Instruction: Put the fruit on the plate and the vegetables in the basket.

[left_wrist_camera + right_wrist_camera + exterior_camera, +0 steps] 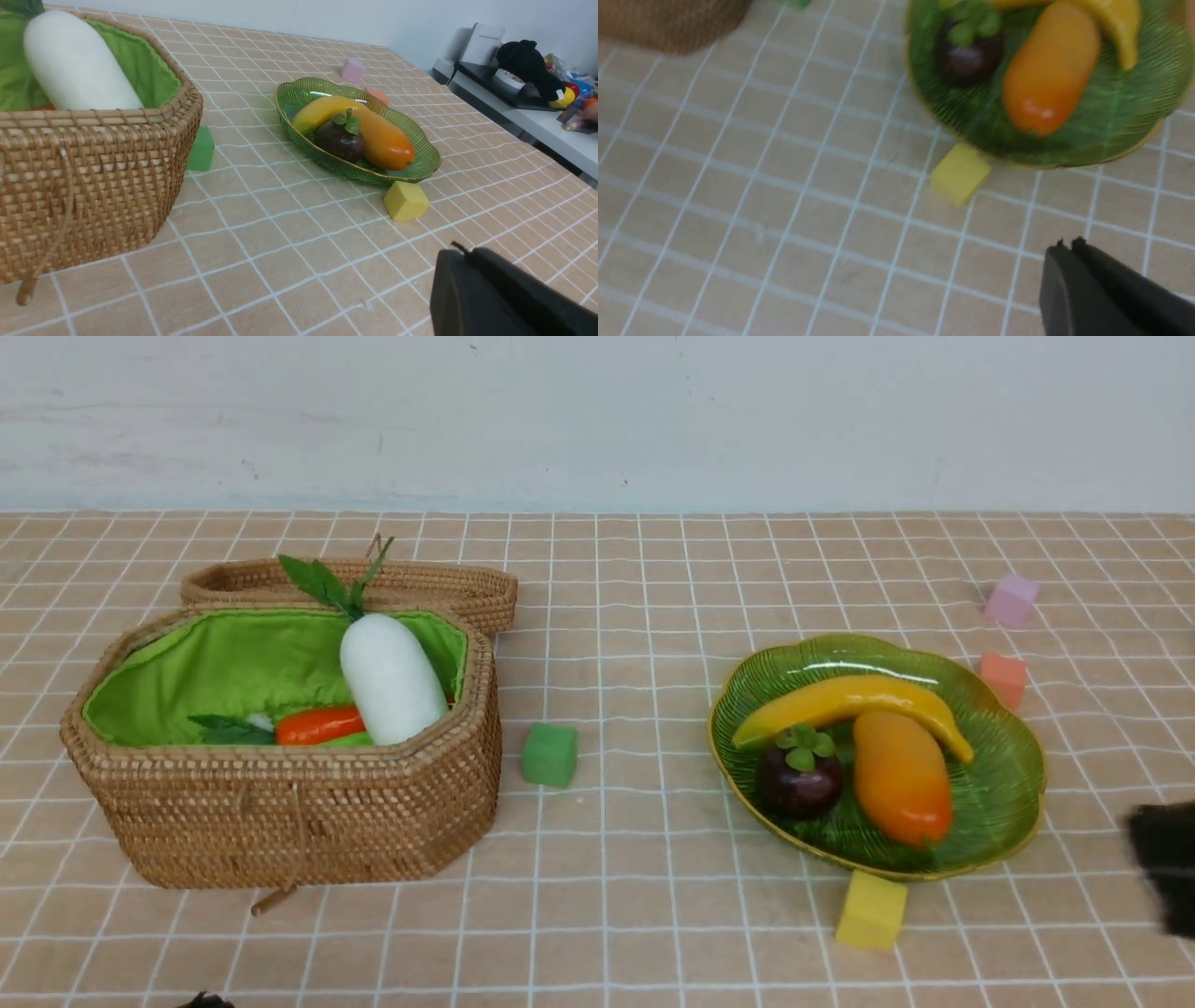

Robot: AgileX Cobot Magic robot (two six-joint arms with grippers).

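On the green plate (1004, 793), three fruits; left claw (460, 249) and right claw (1071, 245) closed, holding nothing.

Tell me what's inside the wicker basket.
The basket holds a white radish and a carrot, partly covered by the radish. The front wall hides the bottom.

Prob. a lab or test-room setup, exact type of bldg unclear. Robot jaws (460, 254) in wrist views, tabletop (635, 896) w/ white grid lines on tan, plain pale wall (597, 420) behind. Small colored cubes, e.g. green cube (550, 755) & yellow cube (872, 909), set around. Side counter (560, 126) w/ misc. items, partly cut off.
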